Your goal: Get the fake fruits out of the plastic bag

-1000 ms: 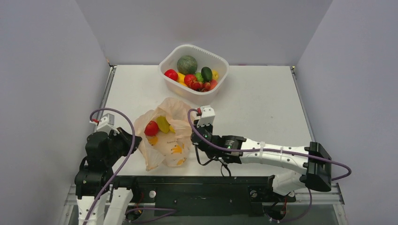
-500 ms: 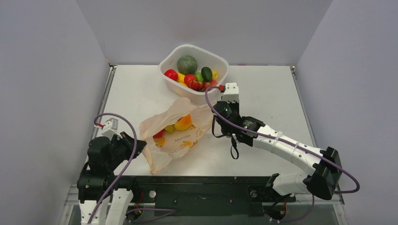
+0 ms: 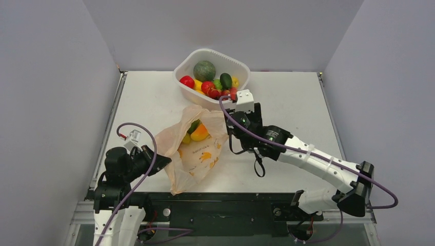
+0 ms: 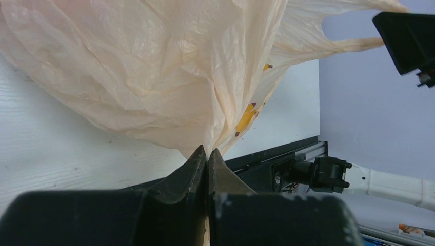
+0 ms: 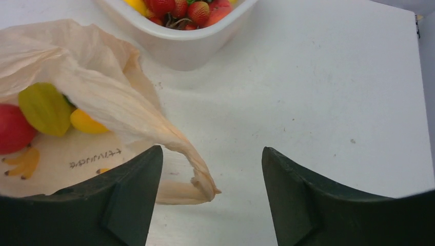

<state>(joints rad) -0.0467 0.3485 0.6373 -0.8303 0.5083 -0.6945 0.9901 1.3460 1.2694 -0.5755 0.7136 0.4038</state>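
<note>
Peach plastic bag (image 3: 197, 154) stretches diagonally, mouth far-right.

From above I make out just three fruits (image 3: 199, 134) at the mouth of the bag (image 3: 201, 160); its film hides the rest of the inside. My right wrist camera cuts the red fruit (image 5: 11, 128) at the left edge and the tub (image 5: 179, 48) at the top. On the left wrist camera the bag's folds cover everything inside.

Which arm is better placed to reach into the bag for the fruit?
Right. The right end effector is open at the bag's mouth with fruit in view inside; the left end effector is shut on the bag.
</note>
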